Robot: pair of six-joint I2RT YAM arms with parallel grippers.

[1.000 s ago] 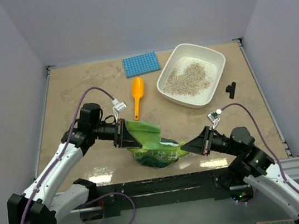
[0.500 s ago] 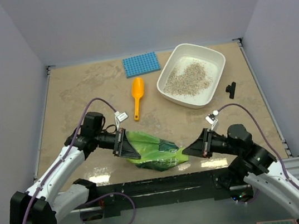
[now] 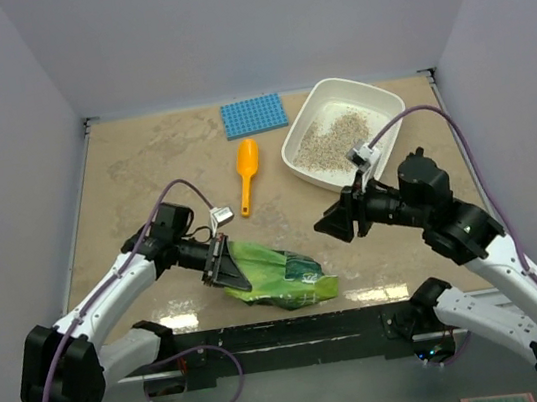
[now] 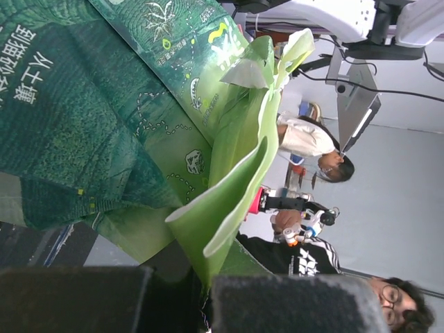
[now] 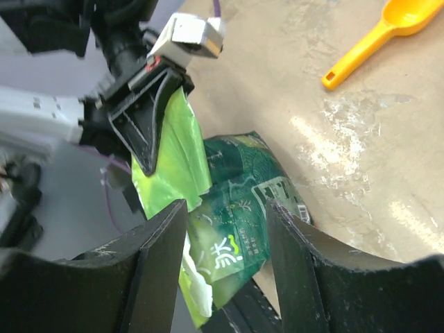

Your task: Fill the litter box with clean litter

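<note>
The white litter box (image 3: 387, 119) stands at the back right with a heap of clean litter (image 3: 333, 143) inside. A crinkly green bag (image 3: 282, 275) lies near the table's front edge. My left gripper (image 3: 225, 261) is shut on the bag's left end. In the left wrist view the bag (image 4: 139, 104) fills much of the frame, its fold pinched at my left gripper (image 4: 201, 295). My right gripper (image 3: 337, 221) hangs open above the table, right of the bag and apart from it. In the right wrist view my right gripper (image 5: 225, 257) holds nothing, with the bag (image 5: 243, 201) lying below and beyond it.
An orange scoop (image 3: 247, 174) lies mid-table, also in the right wrist view as the scoop (image 5: 378, 31). A blue studded mat (image 3: 254, 115) sits at the back. Grey walls close in three sides of the table (image 3: 142, 169).
My right gripper has opened, let go of the bag's right end, and lifted back toward the litter box. The bag has sunk onto the table, still held by my left gripper.
</note>
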